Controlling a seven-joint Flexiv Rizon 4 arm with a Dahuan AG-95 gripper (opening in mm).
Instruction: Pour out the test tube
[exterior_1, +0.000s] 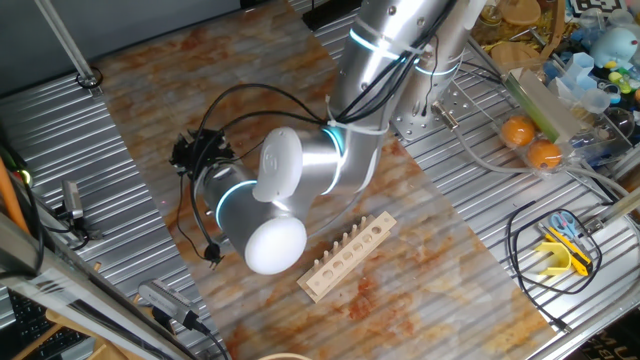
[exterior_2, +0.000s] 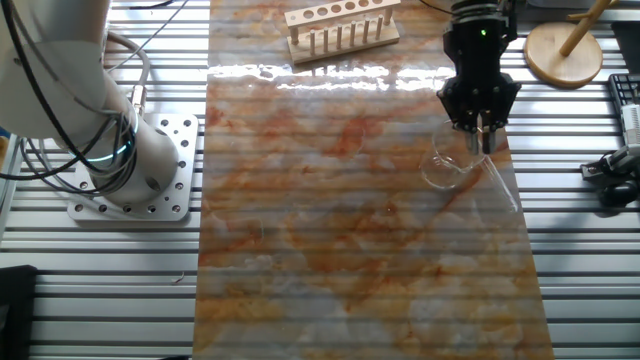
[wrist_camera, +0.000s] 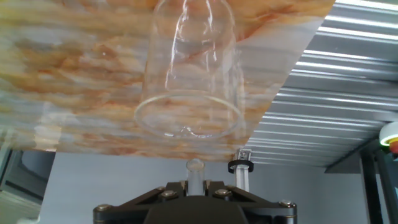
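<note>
The arm (exterior_1: 300, 165) is blocking much of the marbled table (exterior_2: 330, 250) in one fixed view. At the table's two o'clock, the gripper (exterior_2: 481, 128) is clenching the faint test tube (exterior_2: 497, 172), tilted beside the clear beaker (exterior_2: 447, 160). The wooden rack (exterior_2: 340, 28) is sitting at twelve o'clock.
</note>
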